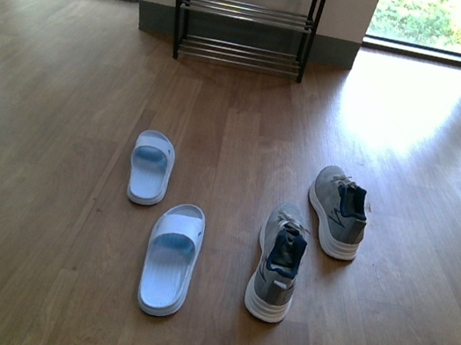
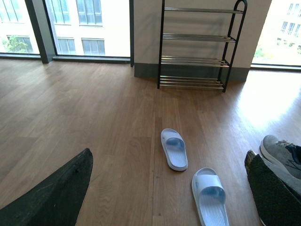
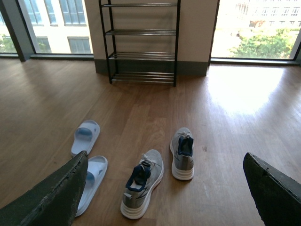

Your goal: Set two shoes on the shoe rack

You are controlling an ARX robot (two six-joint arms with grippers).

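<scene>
Two grey knit sneakers with white soles stand on the wood floor at the right of the front view: the nearer one (image 1: 278,261) and the farther one (image 1: 338,210), both toes toward the rack. They also show in the right wrist view, nearer (image 3: 141,182) and farther (image 3: 182,153). The shoe rack (image 1: 247,15), black frame with silver bars, stands against the far wall and holds nothing; it also shows in the left wrist view (image 2: 197,47) and the right wrist view (image 3: 139,42). My left gripper (image 2: 169,197) and my right gripper (image 3: 164,193) are open, empty and above the floor. Neither arm shows in the front view.
Two light blue slides lie left of the sneakers, one nearer (image 1: 172,257) and one farther (image 1: 151,167). Large windows flank the wall section behind the rack. Sunlight glares on the floor at the right (image 1: 403,105).
</scene>
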